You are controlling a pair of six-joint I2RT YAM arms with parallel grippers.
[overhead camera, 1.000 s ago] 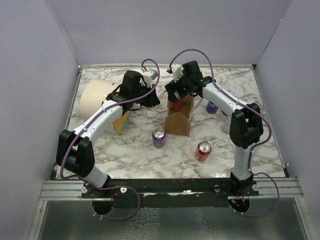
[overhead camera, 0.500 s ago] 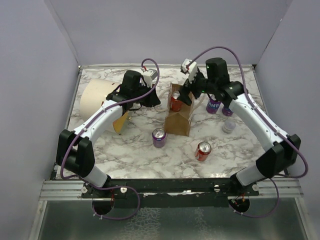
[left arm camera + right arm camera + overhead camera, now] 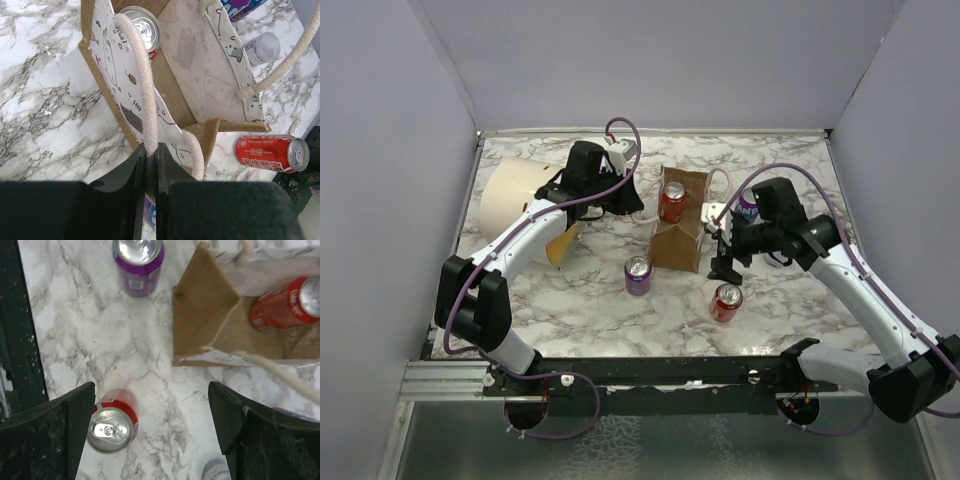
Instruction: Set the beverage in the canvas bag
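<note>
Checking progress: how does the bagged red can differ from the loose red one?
The bagged can sits inside the canvas bag; the loose can stands on the table outside it. The loose can is beside the open right gripper; the bagged can is nearer the left gripper, shut on a bag handle. Both are red with silver tops.

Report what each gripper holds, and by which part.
The left gripper pinches the canvas bag by one cream rope handle, jaws shut on the cord. The right gripper is open and holds nothing.
</note>
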